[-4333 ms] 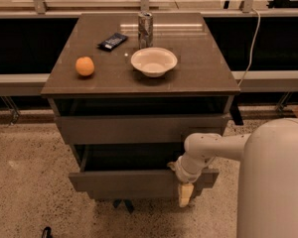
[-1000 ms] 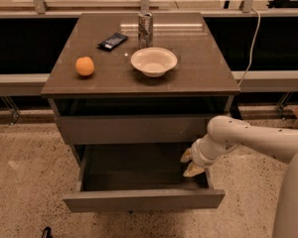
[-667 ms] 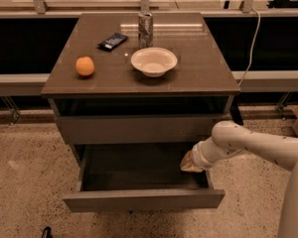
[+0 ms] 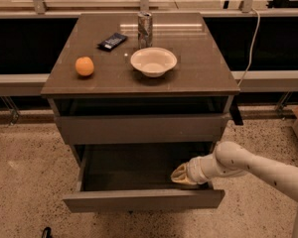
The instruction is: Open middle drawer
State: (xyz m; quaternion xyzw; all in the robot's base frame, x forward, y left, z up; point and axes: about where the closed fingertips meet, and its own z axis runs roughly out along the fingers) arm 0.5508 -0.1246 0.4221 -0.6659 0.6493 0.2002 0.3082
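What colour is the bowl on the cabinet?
Off-white bowl, camera view; gripper sits inside the open middle drawer.

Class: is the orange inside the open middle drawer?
No: the orange sits on the cabinet top, while the gripper reaches into the middle drawer's right side.

Tabletop (image 4: 198,68) carries: orange (image 4: 84,66) at left; bowl (image 4: 153,61) near centre; can (image 4: 145,29) just behind the bowl; flat packet (image 4: 112,41) left of the can, behind and right of the orange. Below the tabletop sits the upper drawer front (image 4: 139,128); under it the middle drawer (image 4: 144,200) stands pulled out toward the camera. Hand (image 4: 181,174) is inside the middle drawer at its right side, just behind the front panel; arm (image 4: 258,165) enters from the right.
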